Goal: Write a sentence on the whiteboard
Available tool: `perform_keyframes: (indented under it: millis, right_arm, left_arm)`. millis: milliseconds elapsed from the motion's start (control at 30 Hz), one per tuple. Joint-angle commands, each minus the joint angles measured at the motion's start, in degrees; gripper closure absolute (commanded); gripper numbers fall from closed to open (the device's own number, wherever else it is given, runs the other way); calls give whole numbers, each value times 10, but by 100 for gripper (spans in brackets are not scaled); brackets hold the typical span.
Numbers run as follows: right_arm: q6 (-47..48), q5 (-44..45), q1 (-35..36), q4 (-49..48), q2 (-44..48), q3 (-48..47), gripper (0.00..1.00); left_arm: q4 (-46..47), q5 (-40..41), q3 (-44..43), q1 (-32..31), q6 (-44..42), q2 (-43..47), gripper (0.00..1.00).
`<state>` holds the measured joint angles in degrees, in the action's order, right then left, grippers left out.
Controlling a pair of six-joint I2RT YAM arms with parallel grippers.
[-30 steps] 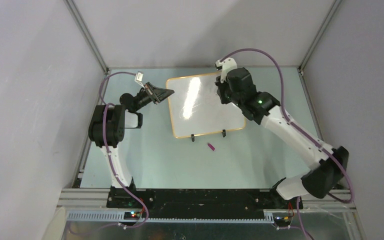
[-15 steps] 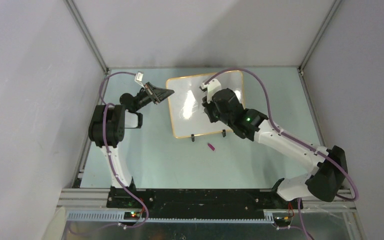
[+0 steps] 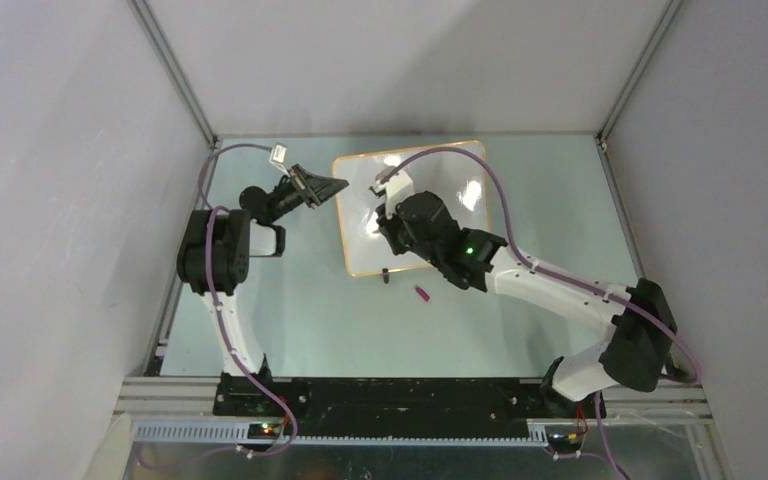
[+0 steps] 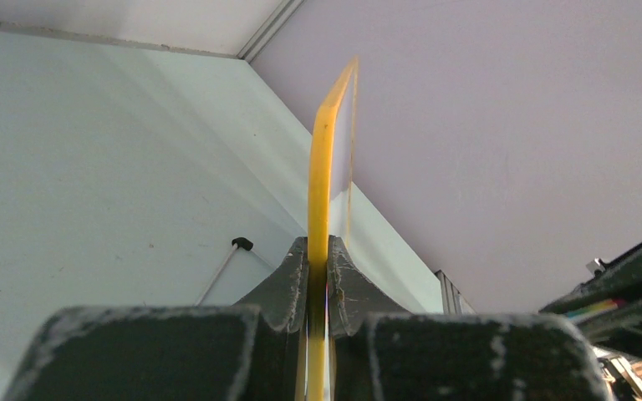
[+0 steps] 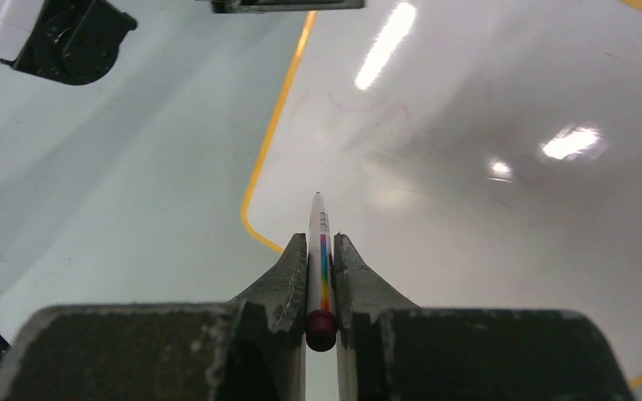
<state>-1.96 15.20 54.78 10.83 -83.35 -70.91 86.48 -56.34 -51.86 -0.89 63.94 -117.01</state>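
Writing looks barely begun, judging by how little ink the whiteboard (image 3: 358, 215) carries. It sits on the far middle of the tabletop (image 3: 290, 310), and its glossy face is almost wholly bare. The right wrist view shows only a few faint purplish strokes (image 5: 359, 104) near the upper part of the board. They are too pale and loose to read as letters, so no sentence or whole word can be counted as done. The left pincer (image 4: 318, 276) is closed tight on the orange-yellow frame (image 4: 324, 159) at the board's left edge, apparently bracing it. That edge is lifted off the tabletop. The right pincer (image 5: 320, 251) is pinched shut on a marker (image 5: 318, 225), a pale barrel with a rainbow stripe and a dark rounded butt. Its tip points at the board surface close to a rounded corner of the frame, and whether it touches the surface is not clear. A small purple cap (image 3: 423, 293) lies on the tabletop just in front of the board, near a black clip foot (image 3: 386, 273), so the marker is probably uncapped and ready. By this reading the preparation is done: the board is steadied and the marker is in hand. Nearly all the sentence is left to write.
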Motion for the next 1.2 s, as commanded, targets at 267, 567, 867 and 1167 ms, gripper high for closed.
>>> perform_keyframes:
  millis: [267,567,867,1167]
  right_arm:
    - [14,50,49,-61,-73,-15,100]
    - [35,83,53,-68,-108,-29,100]
    - [48,89,54,-57,-139,-67,100]
    - [59,93,50,-60,-123,-72,100]
  left_arm:
    - [12,-34,12,-9,-42,2,100]
    - [12,-34,12,-9,-42,2,100]
    - [12,-33,12,-9,-42,3,100]
    - [11,-33,12,-9,-42,2,100]
